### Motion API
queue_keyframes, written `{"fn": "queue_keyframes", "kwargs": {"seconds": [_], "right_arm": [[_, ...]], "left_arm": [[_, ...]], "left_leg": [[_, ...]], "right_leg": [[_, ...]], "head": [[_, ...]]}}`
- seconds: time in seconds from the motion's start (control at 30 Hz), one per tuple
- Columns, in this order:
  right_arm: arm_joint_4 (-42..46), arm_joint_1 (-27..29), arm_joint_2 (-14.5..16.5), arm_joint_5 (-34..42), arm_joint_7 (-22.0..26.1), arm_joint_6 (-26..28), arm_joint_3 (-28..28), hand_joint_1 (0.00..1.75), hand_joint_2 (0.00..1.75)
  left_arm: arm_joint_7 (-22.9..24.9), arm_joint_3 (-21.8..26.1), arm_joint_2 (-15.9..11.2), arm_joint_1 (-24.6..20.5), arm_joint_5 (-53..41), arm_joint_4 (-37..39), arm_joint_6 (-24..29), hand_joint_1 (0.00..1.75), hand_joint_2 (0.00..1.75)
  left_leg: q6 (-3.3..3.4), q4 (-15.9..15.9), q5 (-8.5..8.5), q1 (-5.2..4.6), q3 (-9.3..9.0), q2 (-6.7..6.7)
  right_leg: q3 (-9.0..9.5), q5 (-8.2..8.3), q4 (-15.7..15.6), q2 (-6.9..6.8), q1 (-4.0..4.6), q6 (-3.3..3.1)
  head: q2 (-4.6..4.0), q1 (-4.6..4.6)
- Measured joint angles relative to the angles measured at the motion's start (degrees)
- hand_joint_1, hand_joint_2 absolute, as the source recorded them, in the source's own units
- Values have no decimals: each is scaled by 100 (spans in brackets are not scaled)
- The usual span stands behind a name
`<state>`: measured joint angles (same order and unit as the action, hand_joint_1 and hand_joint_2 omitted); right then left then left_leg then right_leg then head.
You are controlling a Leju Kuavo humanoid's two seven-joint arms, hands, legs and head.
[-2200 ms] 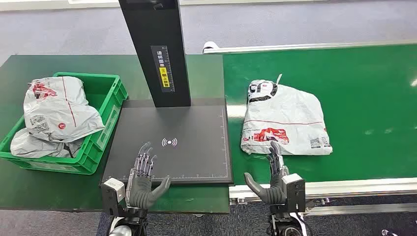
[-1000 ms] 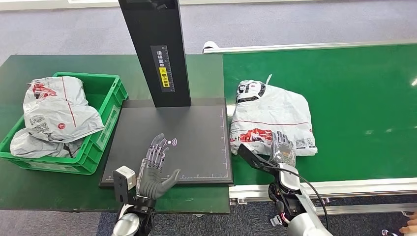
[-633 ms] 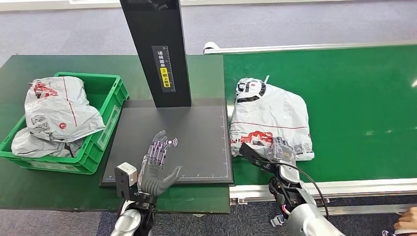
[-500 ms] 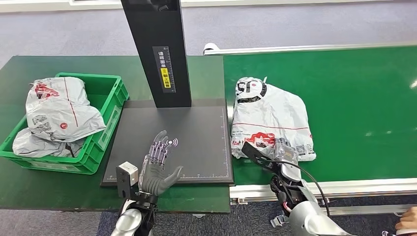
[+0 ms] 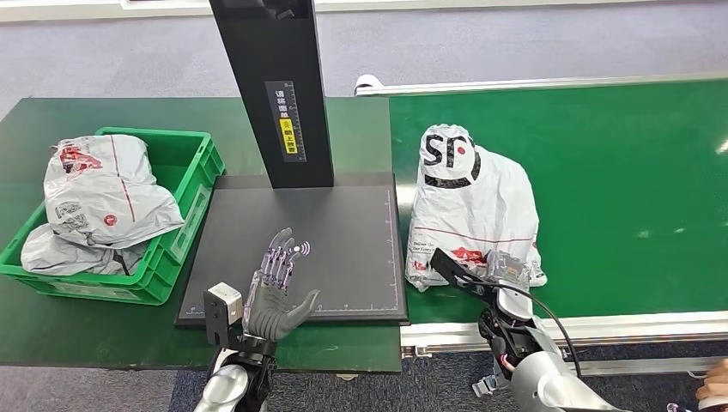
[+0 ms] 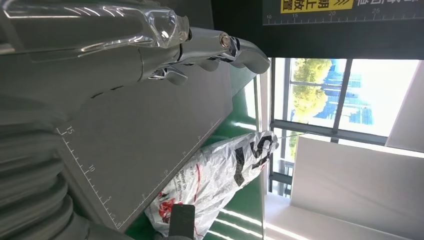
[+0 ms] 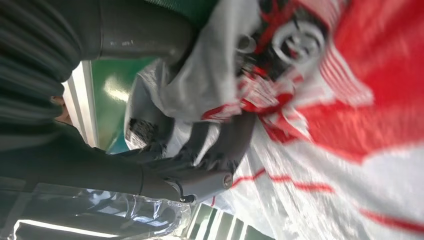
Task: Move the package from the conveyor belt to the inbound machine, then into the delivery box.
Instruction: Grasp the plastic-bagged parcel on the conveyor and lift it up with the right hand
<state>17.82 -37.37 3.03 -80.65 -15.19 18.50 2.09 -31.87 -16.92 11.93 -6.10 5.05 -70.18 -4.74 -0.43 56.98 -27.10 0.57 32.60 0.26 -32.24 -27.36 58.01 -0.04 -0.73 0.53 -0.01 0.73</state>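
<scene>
The package [image 5: 475,215], a crinkled white-grey plastic mailer bag with black lettering on one end and red print on the other, lies on the green conveyor belt [image 5: 618,172] at its left end, just beside the flat black scanning platform of the inbound machine [image 5: 326,249]. In the head view its long axis runs away from the robot, roughly across the belt, with the black-lettered end pointing far and puffed up, and the red-printed end pointing toward the robot. In the left wrist view the same bag [image 6: 220,175] shows beyond the platform's ruled edge [image 6: 150,150], its lettered end raised.

The right hand [image 5: 491,273] grips the bag's near, red-printed end; in the right wrist view its dark fingers [image 7: 220,150] are curled into the bunched plastic [image 7: 350,125], with the thick grey thumb pressed on the other side of the fold.

The left hand [image 5: 276,292] hovers over the near part of the black platform with its fingers spread and straight, holding nothing, its fingertips close to the white wireless symbol [image 5: 298,250].

The machine's black upright column [image 5: 273,86] carries a ruled label with a yellow patch. To the left on the dark green table [image 5: 51,326] stands the green plastic delivery box [image 5: 176,232], holding other grey mailer bags [image 5: 99,193].
</scene>
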Motion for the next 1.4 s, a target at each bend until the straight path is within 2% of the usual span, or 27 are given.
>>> {"fn": "queue_keyframes", "kwargs": {"seconds": [0.47,0.73,0.9,0.97,1.0,1.07,1.13,1.27,1.4], "right_arm": [[-68,9,-17,1,74,148,-40,175,175],[-83,63,-17,146,356,484,-149,175,175],[-79,105,44,689,1131,1018,-413,175,175],[-26,142,120,1137,1747,1198,-569,175,175],[49,181,188,1497,2222,1268,-670,175,175],[383,330,369,2310,3142,1233,-832,175,175],[1073,630,562,3048,3588,959,-826,175,175],[3102,1485,702,4062,3439,434,-268,175,175],[4966,2105,604,4400,3446,256,423,175,175]], "left_arm": [[0,-1,0,-1,17,0,8,0,175],[0,-1,0,-1,37,0,32,0,175],[0,3,-1,-2,70,-2,137,0,175],[0,10,-3,-2,75,-10,210,0,175],[0,20,-6,-2,69,-26,267,0,175],[-6,62,-16,1,24,-85,391,0,175],[-32,150,-33,13,-74,-179,508,0,175],[-173,438,-89,127,-345,-453,690,0,175],[-287,825,-142,297,-549,-820,794,0,175]], "left_leg": [[0,0,0,0,14,0],[0,0,0,0,17,0],[0,-1,0,0,22,-2],[0,-1,0,1,24,-1],[0,-1,0,1,26,-1],[0,-2,0,3,28,0],[-1,-2,0,6,30,-2],[-2,-4,-1,7,47,-5],[-3,-4,-2,6,60,7]], "right_leg": [[-14,0,0,0,0,0],[-16,0,0,0,1,0],[-19,0,1,0,1,0],[-21,0,2,1,2,0],[-23,0,2,1,2,0],[-26,0,3,1,6,-1],[-29,-2,3,0,9,-2],[-45,-5,4,-1,10,-4],[-61,-4,4,5,9,-5]], "head": [[-1,0],[-1,0],[-1,1],[-1,1],[-1,1],[-1,0],[-1,0],[-1,1],[-1,1]]}}
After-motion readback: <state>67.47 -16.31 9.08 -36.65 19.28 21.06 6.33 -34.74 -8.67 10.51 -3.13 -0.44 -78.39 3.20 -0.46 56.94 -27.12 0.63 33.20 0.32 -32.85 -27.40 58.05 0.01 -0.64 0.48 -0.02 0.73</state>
